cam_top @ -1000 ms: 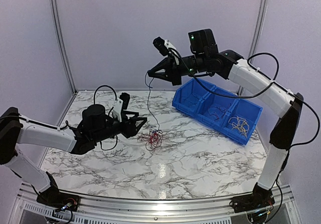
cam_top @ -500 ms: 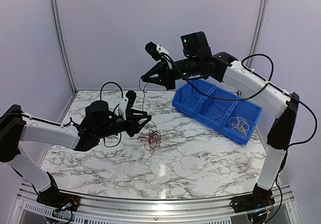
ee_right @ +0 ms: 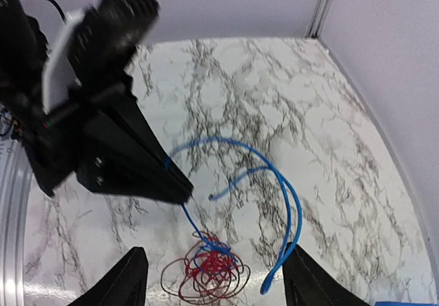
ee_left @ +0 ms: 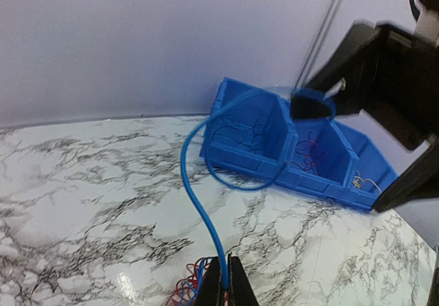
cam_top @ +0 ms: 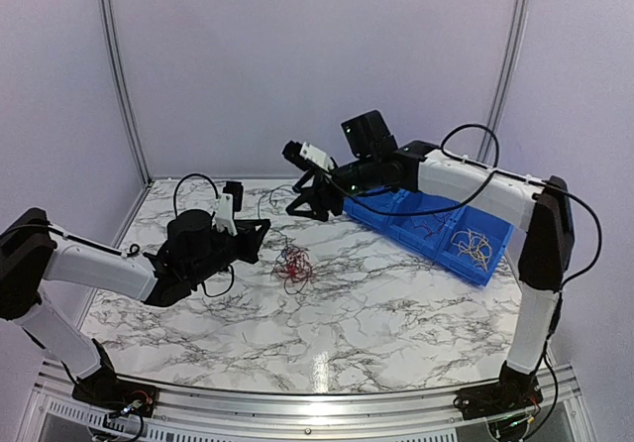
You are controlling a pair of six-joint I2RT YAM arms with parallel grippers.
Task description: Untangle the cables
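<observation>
1. The left gripper (cam_top: pixel 260 230) has its jaws pressed together on the blue cable (ee_left: pixel 195 203). In its wrist view the fingertips (ee_left: pixel 234 287) meet at the frame's 6 o'clock, and the cable is pinched between them just above the tangle.
2. From that pinch the blue cable climbs towards 12 o'clock. It then sweeps round in an open loop towards 2 o'clock, in front of the blue bin row (cam_top: pixel 441 226).
3. The right gripper (ee_right: pixel 216 285) has its jaws spread wide and clamps nothing. In its wrist view the loose end of the blue cable hangs between the fingers, nearer the one at 5 o'clock. Whether it touches that finger cannot be told.
4. The cables (cam_top: pixel 293 266) lie bunched on the marble table (cam_top: pixel 396 313), just off centre towards 9 o'clock in the top view. The bunch is mostly red cables (ee_right: pixel 206 276) with blue running through.
5. The left gripper sits at the bunch's 10 o'clock, and the right gripper at its 12 o'clock.
6. The bin row stands at the table's 2 o'clock and holds thin wires.
</observation>
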